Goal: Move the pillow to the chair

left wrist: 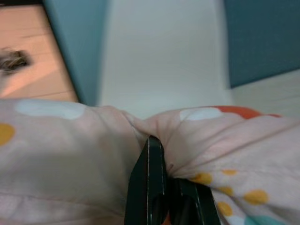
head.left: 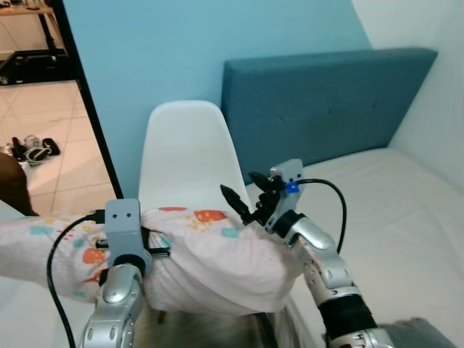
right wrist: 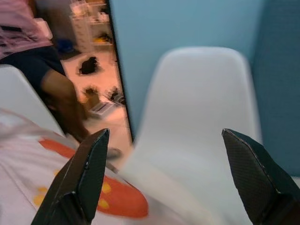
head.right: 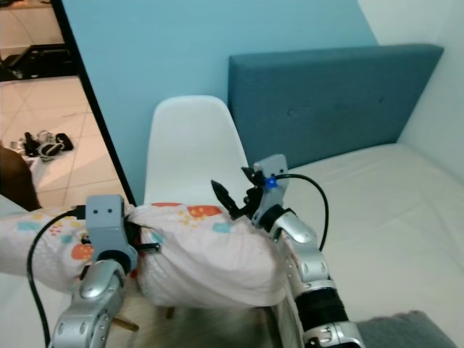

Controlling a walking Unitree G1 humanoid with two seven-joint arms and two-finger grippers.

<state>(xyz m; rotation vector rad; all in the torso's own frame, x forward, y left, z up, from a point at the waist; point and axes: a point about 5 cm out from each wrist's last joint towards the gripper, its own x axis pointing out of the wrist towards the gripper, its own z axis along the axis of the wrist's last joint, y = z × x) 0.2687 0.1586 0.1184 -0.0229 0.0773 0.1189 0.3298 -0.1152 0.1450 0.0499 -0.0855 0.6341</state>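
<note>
The bed [head.left: 406, 210], with its teal headboard [head.left: 326, 109], takes up the right half of the frame, and a tiled floor [head.left: 51, 123] is seen through the doorway at the upper left. The white chair [head.left: 185, 156] stands at the centre, against the blue wall. The pillow [head.left: 210, 254], pale pink with coloured spots, is held across the lower middle of the frame, in front of the chair's back and over its seat; whether it rests on the seat cannot be told. The left gripper [left wrist: 161, 187] is clamped on a bunched fold of the pillow. The right gripper [right wrist: 164, 178] is set above the pillow's upper edge with its fingers spread wide apart, gripping nothing. The carry appears nearly done; lowering and release seem to be left.
</note>
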